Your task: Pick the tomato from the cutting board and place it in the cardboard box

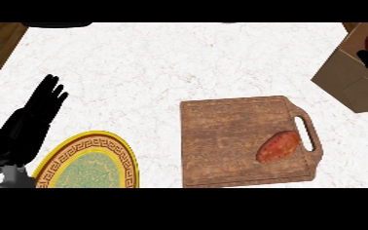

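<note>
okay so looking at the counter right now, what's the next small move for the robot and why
Probably bring the right hand with the tomato further over the cardboard box; the reddish vegetable lies untouched on the cutting board near its handle. The right hand just shows at the right edge, and the left hand rests open far off by the plate. The cardboard box sits at the right.

1. Worktop (179, 58): white stone look, faint speckling, smooth.
2. Cutting board (230, 141): brown wood, visible grain, worn matt face.
3. Cardboard box (345, 73): plain tan card, matt.
4. Plate (90, 163): patterned yellow and green, smooth.
5. Left hand (36, 114): black, matt.
6. Reddish-orange item (278, 146) on board: mottled, dull skin.
</note>
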Controlling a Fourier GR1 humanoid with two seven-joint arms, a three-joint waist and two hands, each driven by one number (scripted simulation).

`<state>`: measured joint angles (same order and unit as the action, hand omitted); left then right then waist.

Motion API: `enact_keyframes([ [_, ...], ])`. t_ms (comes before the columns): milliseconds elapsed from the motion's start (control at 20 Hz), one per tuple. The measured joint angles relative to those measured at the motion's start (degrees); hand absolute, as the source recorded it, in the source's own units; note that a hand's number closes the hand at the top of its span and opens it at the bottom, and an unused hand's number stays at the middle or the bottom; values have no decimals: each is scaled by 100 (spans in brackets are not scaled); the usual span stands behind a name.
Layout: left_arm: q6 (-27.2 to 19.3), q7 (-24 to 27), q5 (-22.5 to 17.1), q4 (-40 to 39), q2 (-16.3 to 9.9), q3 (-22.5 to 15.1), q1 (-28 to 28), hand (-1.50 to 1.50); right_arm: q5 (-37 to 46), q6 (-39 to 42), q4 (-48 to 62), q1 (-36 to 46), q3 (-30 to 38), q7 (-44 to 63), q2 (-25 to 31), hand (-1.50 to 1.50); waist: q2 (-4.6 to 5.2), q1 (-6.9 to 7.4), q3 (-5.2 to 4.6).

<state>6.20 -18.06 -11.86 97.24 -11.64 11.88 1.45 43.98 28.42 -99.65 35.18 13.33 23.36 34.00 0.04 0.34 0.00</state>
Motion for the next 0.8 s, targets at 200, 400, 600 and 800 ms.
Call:
enact_keyframes([
  [200,1,102,48,-93,71,-34,38,0,117,-416,878,187,95,-622,176,150,7,15,1],
  [400,12,152,80,-229,58,0,117,0,255,-899,1496,163,88,-1194,183,150,7,14,0],
  [600,0,151,115,-345,76,-16,218,0,353,-1378,2211,104,136,-1719,156,150,10,15,0],
  [800,91,95,15,-267,-20,86,179,0,366,-1638,3045,153,189,-2199,175,150,12,30,1],
])
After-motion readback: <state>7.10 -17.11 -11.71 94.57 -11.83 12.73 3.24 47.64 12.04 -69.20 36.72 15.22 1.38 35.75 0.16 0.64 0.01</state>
